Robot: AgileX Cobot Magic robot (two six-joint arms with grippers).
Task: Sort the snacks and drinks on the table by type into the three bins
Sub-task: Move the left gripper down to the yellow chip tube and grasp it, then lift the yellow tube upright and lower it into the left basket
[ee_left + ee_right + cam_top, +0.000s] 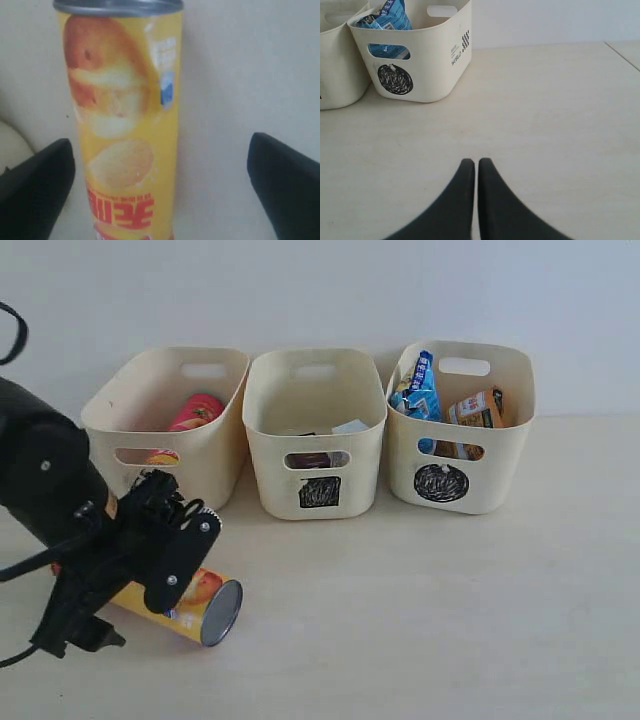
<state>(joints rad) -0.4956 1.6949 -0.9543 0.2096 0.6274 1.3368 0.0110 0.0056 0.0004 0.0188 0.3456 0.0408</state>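
Note:
The yellow-orange chip tube [200, 602] lies on the table [450, 620] at the front left, its metal end toward the middle. My left gripper [165, 570] hangs over it, open; in the left wrist view the tube [122, 125] sits between the spread fingers [35, 195], nearer one of them and touching neither. The magenta tube [196, 412] lies in the left bin [100, 405]. Both cartons, dark purple [312, 459] and white and blue [350, 426], sit in the square-marked middle bin [270, 470]. The blue bag [418, 390] and orange bag [475, 410] stand in the circle-marked bin [500, 470]. My right gripper [476, 162] is shut and empty.
The three bins stand in a row along the back wall. My left arm hides the left bin's mark. In the right wrist view the circle-marked bin [435, 65] stands ahead, beside the middle bin [335, 65]. The right gripper does not show in the exterior view.

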